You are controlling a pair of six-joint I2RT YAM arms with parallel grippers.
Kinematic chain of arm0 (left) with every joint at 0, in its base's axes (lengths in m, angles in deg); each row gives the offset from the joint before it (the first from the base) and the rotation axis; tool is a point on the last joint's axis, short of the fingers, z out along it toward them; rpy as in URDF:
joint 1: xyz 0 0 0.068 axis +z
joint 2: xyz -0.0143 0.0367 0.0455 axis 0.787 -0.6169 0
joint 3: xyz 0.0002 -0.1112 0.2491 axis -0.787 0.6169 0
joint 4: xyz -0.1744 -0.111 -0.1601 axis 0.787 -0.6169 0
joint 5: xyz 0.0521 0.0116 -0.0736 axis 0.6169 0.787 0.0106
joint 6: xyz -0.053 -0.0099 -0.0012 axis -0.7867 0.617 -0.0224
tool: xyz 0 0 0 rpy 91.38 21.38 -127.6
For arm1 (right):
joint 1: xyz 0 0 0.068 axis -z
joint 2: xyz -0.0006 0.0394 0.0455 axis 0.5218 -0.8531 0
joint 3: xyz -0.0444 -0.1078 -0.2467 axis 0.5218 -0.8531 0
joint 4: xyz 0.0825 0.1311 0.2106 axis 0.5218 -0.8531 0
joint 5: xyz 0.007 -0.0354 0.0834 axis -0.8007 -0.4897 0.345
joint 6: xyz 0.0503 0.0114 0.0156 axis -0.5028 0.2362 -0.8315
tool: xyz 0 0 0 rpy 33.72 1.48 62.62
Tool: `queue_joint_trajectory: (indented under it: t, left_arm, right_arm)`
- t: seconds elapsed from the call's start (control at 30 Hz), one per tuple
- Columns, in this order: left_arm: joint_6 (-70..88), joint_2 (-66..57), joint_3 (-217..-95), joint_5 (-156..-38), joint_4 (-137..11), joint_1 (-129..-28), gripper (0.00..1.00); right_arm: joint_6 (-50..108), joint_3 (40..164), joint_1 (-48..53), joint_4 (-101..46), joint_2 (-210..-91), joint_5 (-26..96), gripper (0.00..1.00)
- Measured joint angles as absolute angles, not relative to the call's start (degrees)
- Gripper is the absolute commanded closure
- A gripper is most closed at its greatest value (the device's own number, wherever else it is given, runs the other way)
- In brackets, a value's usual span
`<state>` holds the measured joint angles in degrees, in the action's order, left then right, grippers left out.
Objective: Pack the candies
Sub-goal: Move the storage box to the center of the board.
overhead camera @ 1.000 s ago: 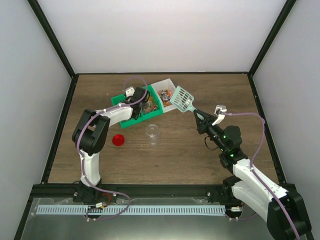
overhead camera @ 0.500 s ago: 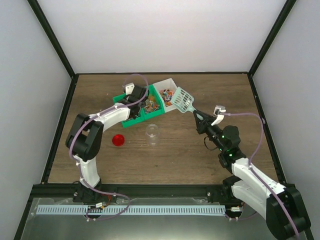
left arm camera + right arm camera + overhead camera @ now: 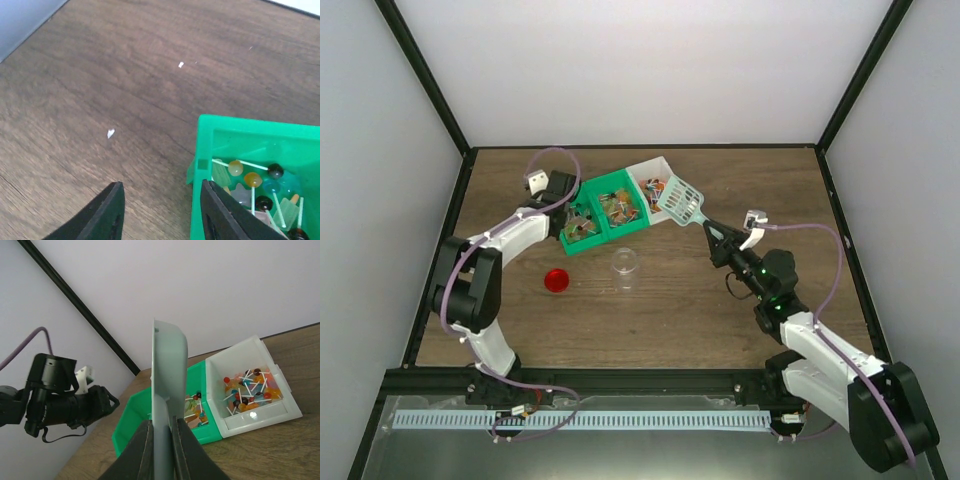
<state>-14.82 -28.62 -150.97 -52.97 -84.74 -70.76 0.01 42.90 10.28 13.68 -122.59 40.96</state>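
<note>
Scattering tiny stick candies [image 3: 250,387] beyond the white plastic bin [image 3: 255,420] is risked if the pale blue-green slotted scoop [image 3: 167,365], clamped by the right gripper [image 3: 161,440], is plunged steeply; the left gripper [image 3: 162,200] is parted.

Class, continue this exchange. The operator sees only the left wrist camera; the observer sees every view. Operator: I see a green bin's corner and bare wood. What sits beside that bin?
Observer: A white bin adjoins the green bin and holds candies.
Operator: Where is the scoop?
Observer: The right gripper is shut on the scoop, whose head is at the white bin's edge.
Operator: Anything nearer the arm bases?
Observer: A clear jar stands upright, with a red lid lying apart from it, toward the left arm's side.
</note>
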Motion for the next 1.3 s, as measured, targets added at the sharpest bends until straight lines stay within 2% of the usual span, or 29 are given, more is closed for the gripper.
queue_joint_trajectory:
  t: [0.1, 0.33, 0.57, 0.97, 1.3]
  left_arm:
    - [-14.79, -30.58, -150.53, -53.43, -85.18, -70.72, 0.73]
    - [-15.67, -33.80, -151.10, -53.63, -81.95, -70.96, 0.81]
    - [-17.68, -33.86, -149.15, -56.99, -77.66, -70.96, 0.82]
    - [-21.31, -29.84, -138.40, -64.07, -71.93, -72.27, 0.85]
    - [-32.76, -22.39, -127.45, -63.46, -69.46, -79.94, 0.80]
  right_arm:
    - [-0.32, 42.49, 10.28, 14.89, -123.20, 41.46, 0.99]
    - [-0.80, 41.02, 10.28, 15.02, -123.18, 41.94, 0.99]
    - [-1.06, 41.02, 10.28, 15.02, -121.34, 41.99, 0.99]
    - [-1.83, 39.78, 10.28, 15.43, -121.32, 42.73, 0.99]
    - [-3.88, 39.58, 10.28, 18.73, -125.06, 45.16, 0.99]
